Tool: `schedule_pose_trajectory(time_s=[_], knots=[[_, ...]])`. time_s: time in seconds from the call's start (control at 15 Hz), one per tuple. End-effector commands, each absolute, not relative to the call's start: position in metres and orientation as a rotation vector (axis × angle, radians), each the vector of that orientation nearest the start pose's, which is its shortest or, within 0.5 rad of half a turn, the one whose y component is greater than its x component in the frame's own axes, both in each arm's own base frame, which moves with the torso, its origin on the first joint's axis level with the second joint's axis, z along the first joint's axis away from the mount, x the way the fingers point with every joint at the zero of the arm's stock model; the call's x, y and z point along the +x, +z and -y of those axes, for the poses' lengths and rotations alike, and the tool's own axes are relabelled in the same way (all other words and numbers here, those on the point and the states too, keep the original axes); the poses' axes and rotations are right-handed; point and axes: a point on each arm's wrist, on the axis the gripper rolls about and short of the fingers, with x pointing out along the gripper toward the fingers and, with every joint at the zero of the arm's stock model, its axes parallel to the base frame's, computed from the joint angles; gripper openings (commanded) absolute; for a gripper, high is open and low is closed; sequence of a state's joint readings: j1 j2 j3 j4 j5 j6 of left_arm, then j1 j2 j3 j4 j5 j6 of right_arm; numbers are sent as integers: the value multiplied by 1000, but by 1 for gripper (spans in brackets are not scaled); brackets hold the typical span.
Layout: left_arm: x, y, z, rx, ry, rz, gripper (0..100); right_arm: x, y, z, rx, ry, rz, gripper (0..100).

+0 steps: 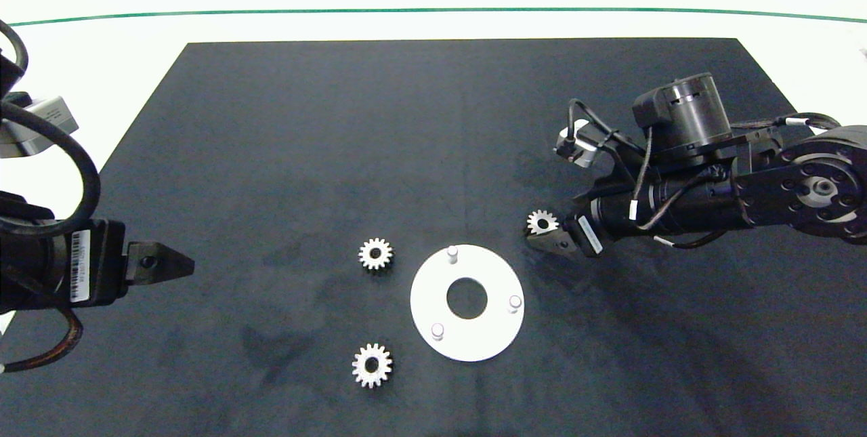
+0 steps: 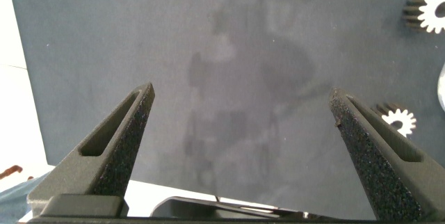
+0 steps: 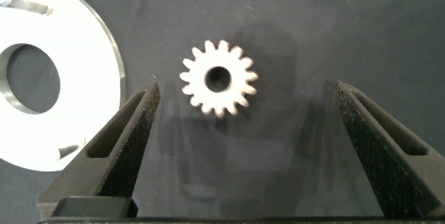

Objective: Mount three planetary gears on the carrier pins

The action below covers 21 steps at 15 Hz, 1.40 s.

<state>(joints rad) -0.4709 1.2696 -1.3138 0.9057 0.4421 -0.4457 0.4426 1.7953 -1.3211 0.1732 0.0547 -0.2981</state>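
The white disc (image 1: 489, 337) lies flat on the black mat, and its three carrier pins (image 1: 452, 254) stand bare. Three planetary gears lie loose on the mat: one (image 1: 375, 254) left of the disc, one (image 1: 372, 365) at its front left, and one (image 1: 542, 222) to its upper right. My right gripper (image 1: 550, 231) is down at that third gear. In the right wrist view the gear (image 3: 219, 78) lies flat just past the open right gripper (image 3: 247, 88), nearer one finger (image 3: 132, 147), with the disc (image 3: 76, 106) beside it. My left gripper (image 1: 169, 264) is open above the mat at the left.
The black mat (image 1: 433, 118) covers most of the white table; a green line runs along the far edge. The left wrist view shows bare mat between the left gripper (image 2: 241, 92) fingers and two gears (image 2: 398, 120) off to the side.
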Motion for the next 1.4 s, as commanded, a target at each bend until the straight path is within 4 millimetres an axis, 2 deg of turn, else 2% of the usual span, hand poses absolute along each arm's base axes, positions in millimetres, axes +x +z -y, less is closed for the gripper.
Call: schedule_pose_trajectory(time_s=[0.07, 0.2, 0.73, 1.4], knots=[[126, 291, 54, -47, 145, -752, 100, 306, 213, -158, -433, 578, -576, 100], [120, 288, 51, -45, 146, -755, 100, 306, 210, -164, -448, 574, -579, 100], [104, 290, 42, -53, 136, -721, 100, 312, 206, -166, -453, 570, -587, 84], [105, 281, 43, -44, 140, -737, 100, 312, 205, -166, -473, 570, -587, 64]])
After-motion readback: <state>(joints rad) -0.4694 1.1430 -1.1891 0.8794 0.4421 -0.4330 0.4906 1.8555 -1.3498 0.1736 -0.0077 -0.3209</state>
